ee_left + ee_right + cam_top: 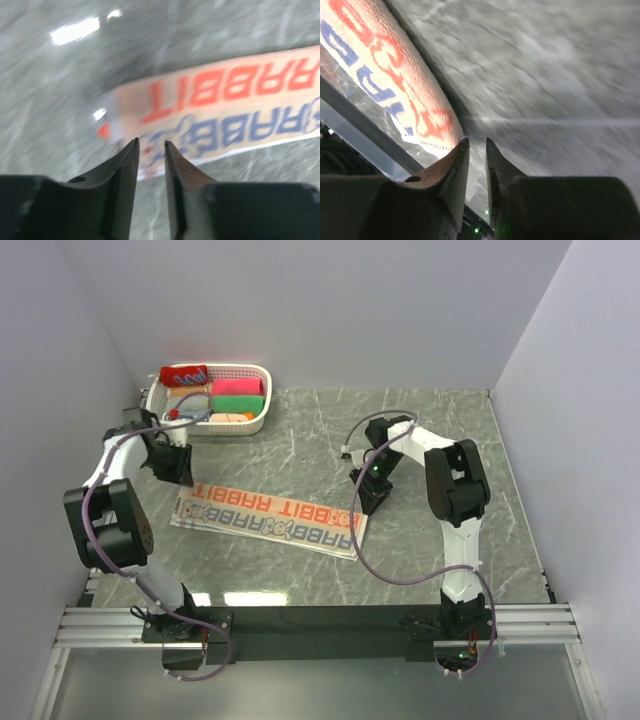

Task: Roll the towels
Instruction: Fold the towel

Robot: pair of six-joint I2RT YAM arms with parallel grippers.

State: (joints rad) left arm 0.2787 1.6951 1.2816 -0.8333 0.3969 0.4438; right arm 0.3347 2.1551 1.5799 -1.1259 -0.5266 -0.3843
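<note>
Red towel [186, 374] is rolled up in the basket [225, 426], so one down. Cream towel [268, 522] lies flat on the counter [300, 445], unrolled. Left pincer [151, 145] and right pincer [476, 142] hover at its ends, slightly open, empty.

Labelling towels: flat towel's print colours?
Orange-red and blue lettering on cream towel; left wrist view shows it best.

White arm links [456, 552], black joints [455, 480], purple cables [400, 583]; black gripper fingers [125, 165], possibly worn.
</note>
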